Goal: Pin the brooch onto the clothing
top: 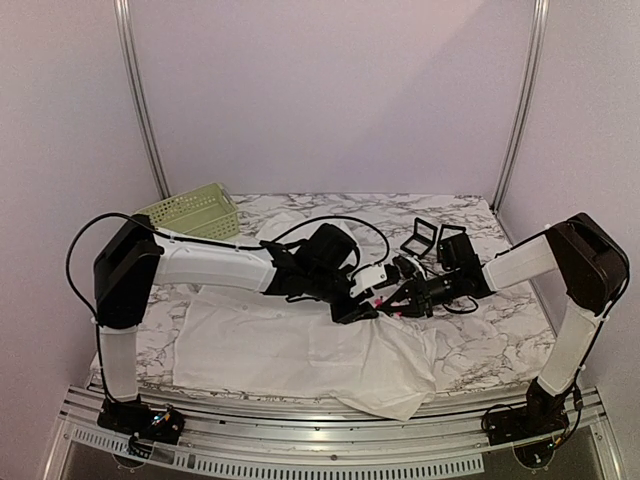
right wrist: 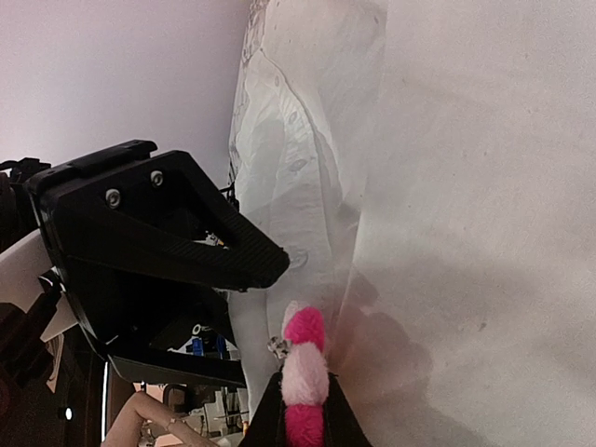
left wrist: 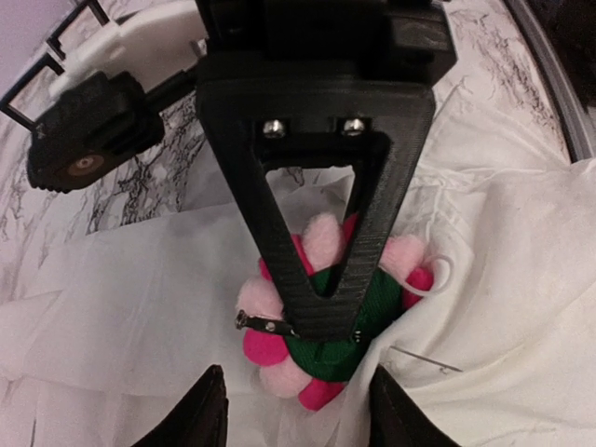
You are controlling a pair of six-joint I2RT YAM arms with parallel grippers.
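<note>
The brooch (left wrist: pixel 328 346) is a fluffy flower with pink and magenta petals, a green middle and a metal pin at its left. It lies against the clothing (left wrist: pixel 140 307), a thin white shirt spread on the table. My right gripper (right wrist: pixel 304 410) is shut on the brooch (right wrist: pixel 304 358), edge-on between its jaws. In the left wrist view one of the right gripper's black fingers (left wrist: pixel 270 214) crosses the flower. My left gripper (left wrist: pixel 298 414) stands open just in front of the brooch, touching nothing. From above, both grippers (top: pixel 352 306) (top: pixel 395 298) meet over the shirt (top: pixel 290 350).
A pale green basket (top: pixel 192 211) stands at the back left of the marble table (top: pixel 500 340). Two black square frames (top: pixel 424 237) lie at the back, behind the right arm. The shirt's hem hangs over the near edge (top: pixel 390 400).
</note>
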